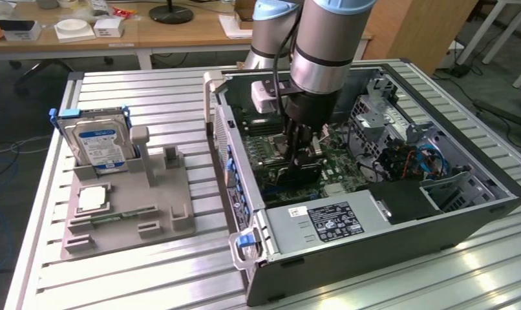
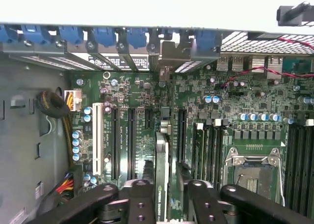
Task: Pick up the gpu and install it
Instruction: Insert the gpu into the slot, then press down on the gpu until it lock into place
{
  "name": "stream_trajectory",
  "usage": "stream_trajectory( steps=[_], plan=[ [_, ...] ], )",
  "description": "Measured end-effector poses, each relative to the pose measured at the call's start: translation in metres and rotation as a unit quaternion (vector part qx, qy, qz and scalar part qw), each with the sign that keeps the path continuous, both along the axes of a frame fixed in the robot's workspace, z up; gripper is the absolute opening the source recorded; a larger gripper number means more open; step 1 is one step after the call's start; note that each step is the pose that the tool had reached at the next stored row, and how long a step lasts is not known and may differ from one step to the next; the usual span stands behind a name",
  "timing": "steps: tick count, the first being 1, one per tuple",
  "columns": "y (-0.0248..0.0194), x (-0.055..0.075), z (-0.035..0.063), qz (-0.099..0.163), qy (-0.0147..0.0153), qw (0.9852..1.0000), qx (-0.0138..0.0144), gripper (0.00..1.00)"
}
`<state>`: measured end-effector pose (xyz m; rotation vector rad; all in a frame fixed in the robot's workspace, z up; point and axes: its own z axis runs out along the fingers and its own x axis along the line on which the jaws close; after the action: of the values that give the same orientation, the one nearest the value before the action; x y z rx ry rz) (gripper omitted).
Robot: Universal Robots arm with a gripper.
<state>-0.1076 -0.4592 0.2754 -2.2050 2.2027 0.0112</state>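
Observation:
The gpu (image 2: pixel 162 170) stands on edge over the motherboard's (image 2: pixel 245 101) expansion slots, with its silvery bracket end toward the blue slot clips at the case's rear wall. My gripper (image 2: pixel 167 197) straddles the card, with its black fingers (image 2: pixel 140 204) open and clear of both faces. In the exterior view the gripper (image 1: pixel 299 155) reaches straight down into the open computer case (image 1: pixel 373 239), and the dark gpu (image 1: pixel 301 173) is below it just above the board. Whether the card's edge sits in a slot is hidden.
A grey fixture tray (image 1: pixel 157 219) at the exterior view's left holds a silver hard drive (image 1: pixel 98 145), a processor chip (image 1: pixel 94 199) and a green memory stick (image 1: pixel 114 217). Inside the case are the power supply (image 1: pixel 329 223), the drive cage (image 1: pixel 454 187) and cables (image 2: pixel 54 106).

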Motion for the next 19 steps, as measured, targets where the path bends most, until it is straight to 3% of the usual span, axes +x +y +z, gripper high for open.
stream_trajectory(
  steps=[1,4,6,19],
  plan=[
    [0.0000,0.0000,0.0000,0.000,0.0000,1.0000,0.0000,0.32],
    [0.0000,0.0000,0.0001,0.000,0.0000,1.0000,0.0000,0.14],
    [0.0000,0.0000,0.0001,0.000,0.0000,1.0000,0.0000,0.10],
    [0.0000,-0.0002,0.0007,0.000,0.0001,1.0000,-0.0002,0.10]
  ],
)
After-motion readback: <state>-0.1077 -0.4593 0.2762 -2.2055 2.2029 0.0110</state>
